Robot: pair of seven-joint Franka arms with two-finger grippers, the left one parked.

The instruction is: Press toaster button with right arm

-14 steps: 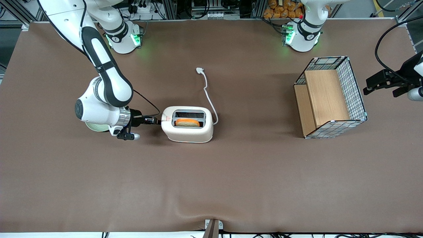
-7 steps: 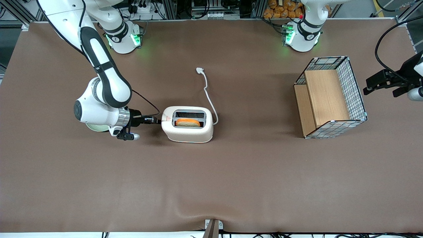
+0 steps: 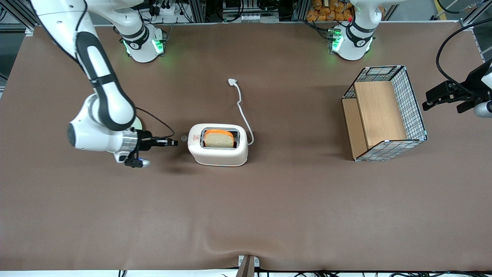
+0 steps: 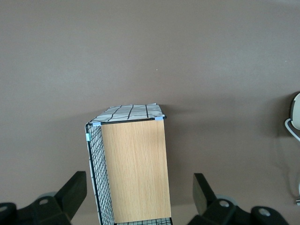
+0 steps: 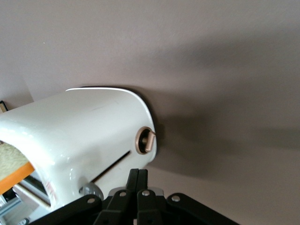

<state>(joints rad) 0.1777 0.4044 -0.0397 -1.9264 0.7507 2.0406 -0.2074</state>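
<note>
The bread [image 3: 218, 139] stands high in the toaster [image 3: 218, 145], so the press seems done. The pincer [image 3: 173, 142], fingers together, is apart from the toaster button [image 3: 184, 137].

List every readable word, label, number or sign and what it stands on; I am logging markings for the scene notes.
Red warning triangle on the toaster: its symbol and any print are too small to read.
Toaster button, bread slice, white cord, wire basket: no text visible.
Gripper, shut, apart from the button toward the working arm's end: no readable label.
No words or numbers can be read.
</note>
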